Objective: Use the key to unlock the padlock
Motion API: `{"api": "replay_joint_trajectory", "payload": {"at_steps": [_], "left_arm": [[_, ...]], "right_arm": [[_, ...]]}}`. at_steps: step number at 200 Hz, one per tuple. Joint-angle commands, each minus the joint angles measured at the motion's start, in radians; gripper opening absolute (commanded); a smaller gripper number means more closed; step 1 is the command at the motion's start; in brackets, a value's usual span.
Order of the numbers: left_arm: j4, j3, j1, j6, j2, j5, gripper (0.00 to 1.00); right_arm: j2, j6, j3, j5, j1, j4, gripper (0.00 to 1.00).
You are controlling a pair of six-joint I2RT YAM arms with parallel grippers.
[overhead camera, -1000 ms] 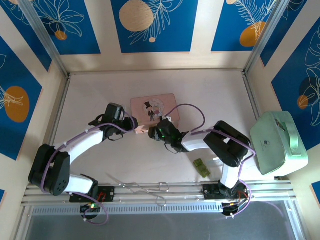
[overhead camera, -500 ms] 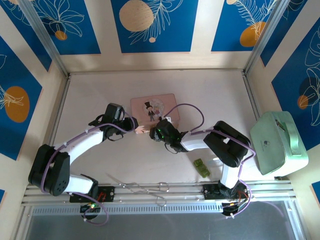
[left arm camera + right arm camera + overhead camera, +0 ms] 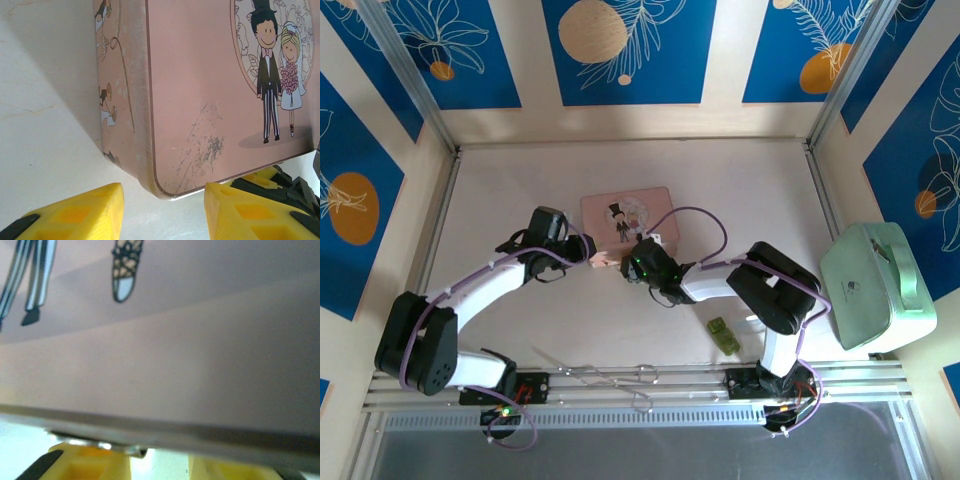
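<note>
Roughly at the middle of the table (image 3: 510, 190), a pink picture box (image 3: 627, 213) lying flat, with bride and groom printed on the lid. Left gripper (image 3: 603, 260) at 7 o'clock of the box, reaching in from 8 o'clock. Right gripper (image 3: 630, 254) at 6 o'clock of the box, close against its near side, just beside the left one.

Seen from the left wrist: yellow fingers (image 3: 75, 212) spread wide, nothing held. Rounded near corner of the box just beyond the gap, at 12 o'clock. Yellow and black fingers of the other arm at 4 o'clock, under the box edge.

Seen from the right wrist, very blurred: printed lid of the box right in front, two yellow fingers (image 3: 85, 465) at 6 o'clock with a narrow gap. Cannot tell whether closed on something. Of the padlock (image 3: 102, 445), a small silvery glint at 7 o'clock, tight under the lower rim of the box, just above one finger; too blurred to say more.

Elsewhere from above: small green block (image 3: 724, 335) at 4 o'clock of the box, well apart; mint-green case (image 3: 875, 285) at the 3 o'clock edge; scissors (image 3: 605, 375) at 6 o'clock, by the metal rail.
</note>
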Motion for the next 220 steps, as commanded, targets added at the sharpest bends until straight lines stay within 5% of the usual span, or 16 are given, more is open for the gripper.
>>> {"api": "replay_joint_trajectory", "payload": {"at_steps": [1, 220], "left_arm": [[-0.024, -0.012, 0.008, 0.026, -0.019, 0.007, 0.46], [0.028, -0.051, 0.014, -0.002, 0.018, -0.008, 0.45]], "right_arm": [[0.014, -0.010, 0.005, 0.001, 0.001, -0.043, 0.24], [-0.070, 0.216, -0.173, -0.099, -0.075, 0.065, 0.06]]}}
